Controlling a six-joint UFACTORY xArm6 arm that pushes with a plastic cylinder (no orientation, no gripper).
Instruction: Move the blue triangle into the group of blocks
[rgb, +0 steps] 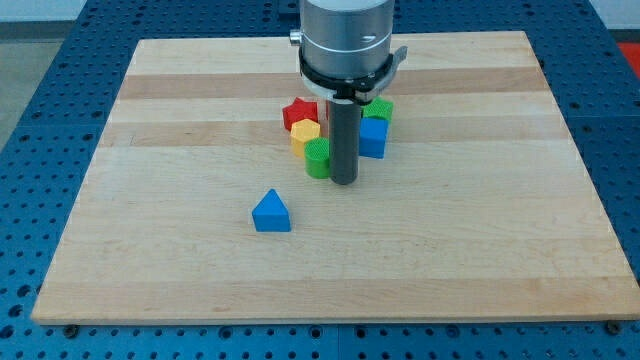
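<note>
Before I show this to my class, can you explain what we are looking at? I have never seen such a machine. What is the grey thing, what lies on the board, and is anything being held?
The grey cylinder at the view's top is the end of a robot arm. It has no gripper, only a straight dark rod. The rod's lower end, my tip, slides on the wooden board and pushes blocks; it holds nothing.

There is one picture, from a single camera facing the board; where it is mounted is not on record.

Near the board's middle sits a group of blocks: a red block, a yellow block, a green block, a blue cube and another green block, partly hidden by the rod. My tip stands at the group's lower edge, beside the first green block.

The blue triangle lies alone, below and to the left of the group.
</note>
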